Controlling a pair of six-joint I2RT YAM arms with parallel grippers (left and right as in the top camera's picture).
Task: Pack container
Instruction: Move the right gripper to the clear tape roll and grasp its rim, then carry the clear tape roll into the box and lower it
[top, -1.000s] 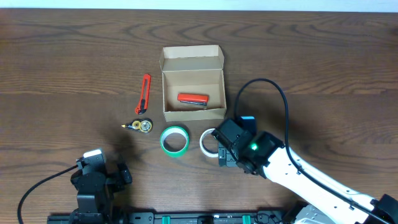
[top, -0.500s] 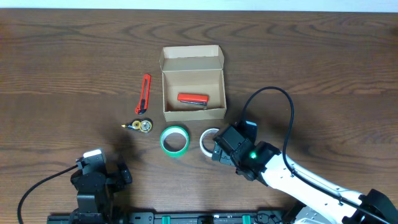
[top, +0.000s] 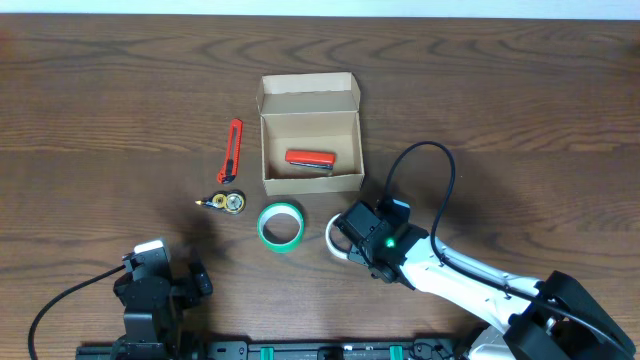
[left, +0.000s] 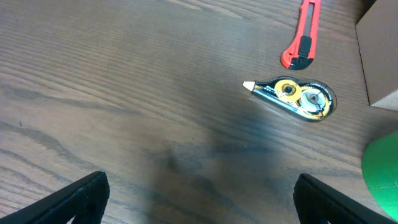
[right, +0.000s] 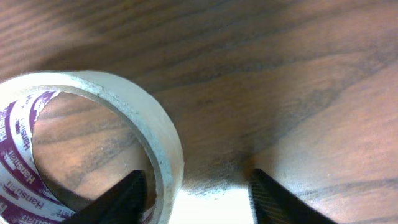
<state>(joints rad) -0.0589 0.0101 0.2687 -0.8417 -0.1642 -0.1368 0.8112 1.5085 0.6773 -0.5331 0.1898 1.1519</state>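
Observation:
The container (top: 310, 181) is an open tan cardboard box at the table's middle, lid flap folded back, with a red stapler-like item (top: 310, 158) inside. In front of it lie a green tape roll (top: 281, 225) and a clear tape roll (top: 333, 233). My right gripper (right: 196, 193) straddles the clear roll's wall (right: 155, 127): the left finger (right: 124, 199) is inside the ring and the right finger (right: 273, 196) stands outside, a gap away from the wall. My left gripper (left: 199, 199) is wide open over bare wood near the front left.
A red utility knife (top: 232, 150) and a correction tape dispenser (top: 228, 202) lie left of the box. In the left wrist view the knife (left: 303, 37), dispenser (left: 295, 98), green roll's edge (left: 384, 171) and box corner (left: 379, 56) show. The right arm's cable (top: 420, 160) loops beside the box.
My right gripper has slid left onto the clear tape roll and its jaws have narrowed around the roll's wall. The left arm has not moved.

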